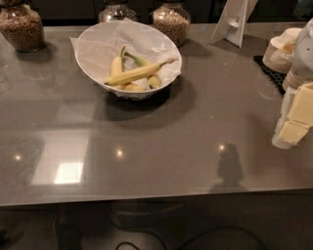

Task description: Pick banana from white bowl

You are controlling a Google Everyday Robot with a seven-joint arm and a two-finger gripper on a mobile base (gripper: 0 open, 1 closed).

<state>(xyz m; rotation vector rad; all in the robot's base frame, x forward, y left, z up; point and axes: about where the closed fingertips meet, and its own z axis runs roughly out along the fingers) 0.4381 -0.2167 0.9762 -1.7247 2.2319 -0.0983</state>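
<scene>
The banana [139, 72], long, slim and pale yellow with a thin stem at its right end, lies across the top of shorter, plumper bananas [116, 66] in the white bowl [96, 36]. The bowl is oval, lined with crumpled white paper, and stands at the back left of the grey counter. My gripper [294, 123], white with pale yellow pads, is at the far right edge of the view. It hangs over the counter's right side, well away from the bowl, and holds nothing.
Three glass jars of grains [22, 27] [116, 10] [172, 20] stand behind the bowl. A white card stand [232, 22] is at the back right. A stack of pale cups [281, 51] sits on a black mat [270, 73]. The counter's front edge [146, 197] is near; cables lie on the floor below.
</scene>
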